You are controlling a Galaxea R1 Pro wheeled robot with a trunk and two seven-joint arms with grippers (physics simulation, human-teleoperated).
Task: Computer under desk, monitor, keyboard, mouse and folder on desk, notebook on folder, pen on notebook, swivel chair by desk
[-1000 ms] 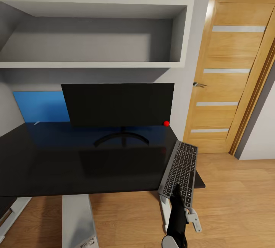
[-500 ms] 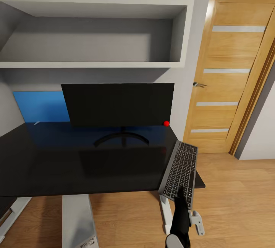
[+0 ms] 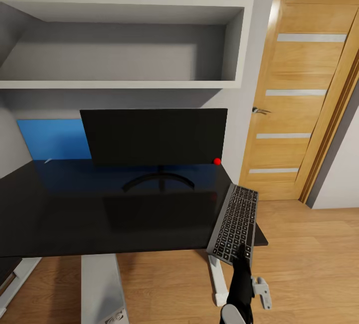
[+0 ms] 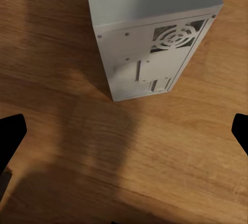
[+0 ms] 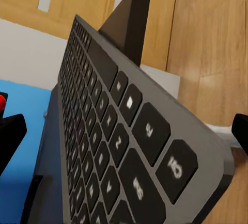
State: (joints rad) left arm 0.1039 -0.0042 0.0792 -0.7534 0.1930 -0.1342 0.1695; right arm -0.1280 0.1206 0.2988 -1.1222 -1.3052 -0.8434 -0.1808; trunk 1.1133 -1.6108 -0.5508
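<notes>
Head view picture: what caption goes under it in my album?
Right gripper at the keyboard lying on the black desk's corner, beside the monitor.

Grey shelves [image 3: 124, 40], wooden door [image 3: 304, 89]

A slim keyboard with dark grey keys in a silvery frame [image 5: 111, 136] runs close under the camera from about eleven o'clock down to five o'clock. Two black fingertips [image 5: 10, 133] show at nine and three o'clock, set wide apart. A bright blue flat surface [image 5: 20, 152] lies toward eight o'clock, light wood floor [image 5: 217, 43] toward one o'clock.
</notes>
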